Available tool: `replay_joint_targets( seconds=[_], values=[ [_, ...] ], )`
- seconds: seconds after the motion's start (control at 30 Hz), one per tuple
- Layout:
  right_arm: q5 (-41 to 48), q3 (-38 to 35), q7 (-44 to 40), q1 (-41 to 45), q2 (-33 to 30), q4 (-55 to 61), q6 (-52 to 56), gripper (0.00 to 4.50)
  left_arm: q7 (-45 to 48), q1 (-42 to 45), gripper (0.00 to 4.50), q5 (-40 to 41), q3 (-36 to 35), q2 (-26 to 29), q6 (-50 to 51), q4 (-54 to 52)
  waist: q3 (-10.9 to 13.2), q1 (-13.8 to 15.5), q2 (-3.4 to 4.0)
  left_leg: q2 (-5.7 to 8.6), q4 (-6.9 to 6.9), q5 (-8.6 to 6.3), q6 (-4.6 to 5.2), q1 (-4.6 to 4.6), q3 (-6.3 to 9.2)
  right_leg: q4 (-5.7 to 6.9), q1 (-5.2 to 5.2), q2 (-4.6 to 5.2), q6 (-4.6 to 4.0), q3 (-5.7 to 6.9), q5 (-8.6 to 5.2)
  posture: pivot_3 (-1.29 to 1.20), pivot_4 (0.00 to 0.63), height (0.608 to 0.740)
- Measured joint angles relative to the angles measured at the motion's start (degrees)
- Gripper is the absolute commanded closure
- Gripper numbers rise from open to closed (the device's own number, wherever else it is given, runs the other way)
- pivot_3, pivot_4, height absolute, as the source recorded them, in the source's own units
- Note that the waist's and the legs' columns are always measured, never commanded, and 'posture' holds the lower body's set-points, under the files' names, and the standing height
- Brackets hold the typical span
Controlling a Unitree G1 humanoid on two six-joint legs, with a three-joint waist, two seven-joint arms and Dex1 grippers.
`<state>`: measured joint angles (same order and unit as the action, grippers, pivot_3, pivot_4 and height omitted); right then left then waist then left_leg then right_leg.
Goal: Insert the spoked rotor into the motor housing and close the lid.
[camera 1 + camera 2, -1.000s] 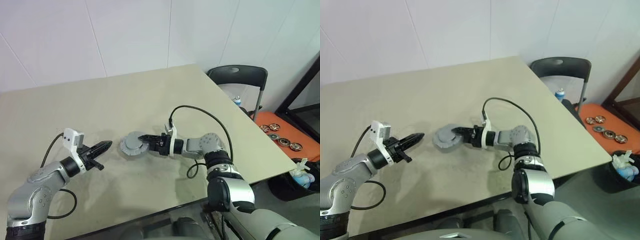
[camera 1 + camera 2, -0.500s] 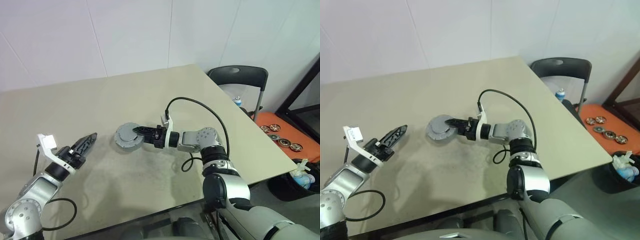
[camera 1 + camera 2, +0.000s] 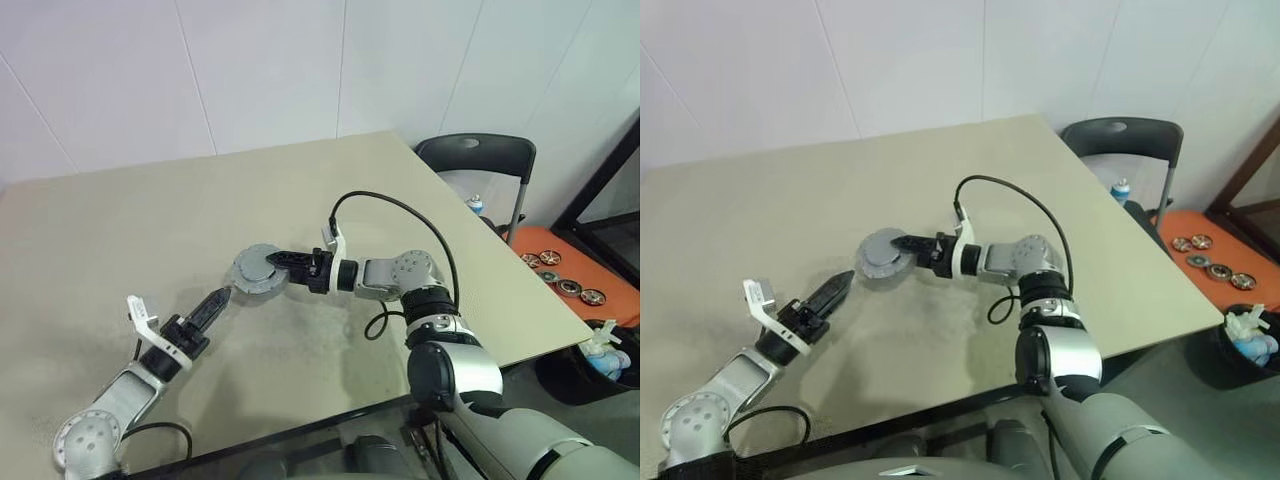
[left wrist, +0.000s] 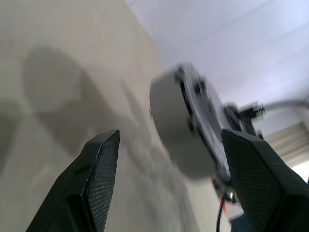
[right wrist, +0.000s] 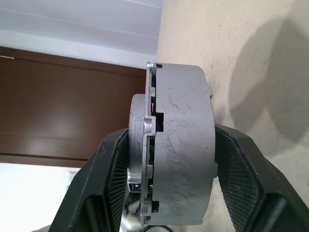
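The motor housing [image 3: 256,273], a round silver-grey case, is held a little above the table [image 3: 120,220], near its middle. My right gripper [image 3: 271,266] is shut on it, one finger on each flat side. In the right wrist view the lid [image 5: 148,145] sits flat against the case [image 5: 183,145], between the black fingers [image 5: 108,188]. My left gripper [image 3: 218,297] hovers low over the table just left of the housing and points at it. Its fingers [image 4: 99,164] stand wide apart with nothing between them, the case [image 4: 169,111] a short way ahead. The spoked rotor is hidden.
A black cable [image 3: 400,205] arcs over my right forearm. Past the table's right edge stand a dark chair [image 3: 478,155], a small bottle [image 3: 476,203], an orange surface [image 3: 580,280] with several small wheel-like discs, and a bin [image 3: 600,360].
My left gripper has opened from shut. Its arm has dropped, rolled at the wrist and swung in toward the housing. My right gripper keeps its hold and has lifted the housing a little.
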<state>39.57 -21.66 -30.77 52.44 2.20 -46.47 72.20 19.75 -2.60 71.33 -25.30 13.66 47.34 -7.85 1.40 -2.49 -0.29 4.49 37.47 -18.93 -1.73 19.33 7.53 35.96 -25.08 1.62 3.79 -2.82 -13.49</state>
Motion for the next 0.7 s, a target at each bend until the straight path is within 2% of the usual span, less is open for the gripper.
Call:
replay_joint_targets(
  seconds=[0.13, 0.43, 0.7],
  values=[
    [0.1, 0.1, 0.0, 0.1, 0.1, 0.1, 0.0, 2.11, 0.3, 4.1, 0.95, -1.4, 2.7, -1.5, -0.8, 1.2, 0.0, -0.2, -0.08, 0.0, 0.0, 0.0, 0.0, 0.01, -0.03, 0.04, -0.05, 0.02, 0.0, -0.03, 0.0, 0.0, 0.0, 0.74],
    [0.1, 0.5, 0.1, 0.0, 0.0, 0.3, 0.0, 2.11, 0.7, 6.3, 0.95, -3.0, 4.3, -1.9, -0.6, 3.5, -0.1, -0.1, -0.11, 0.01, 0.05, 0.0, 0.0, 0.04, -0.04, 0.08, -0.08, 0.02, 0.0, -0.04, 0.0, 0.0, 0.0, 0.74],
    [0.1, -0.1, 0.1, 0.0, -0.4, 0.4, -1.0, 2.11, -1.0, 10.4, 0.95, -3.7, 4.2, -6.1, -1.7, 6.6, -0.1, -0.1, -0.17, 0.04, 0.29, -0.02, 0.03, 0.07, -0.04, 0.14, -0.02, 0.03, 0.0, -0.04, 0.01, 0.0, 0.0, 0.74]
  ],
)
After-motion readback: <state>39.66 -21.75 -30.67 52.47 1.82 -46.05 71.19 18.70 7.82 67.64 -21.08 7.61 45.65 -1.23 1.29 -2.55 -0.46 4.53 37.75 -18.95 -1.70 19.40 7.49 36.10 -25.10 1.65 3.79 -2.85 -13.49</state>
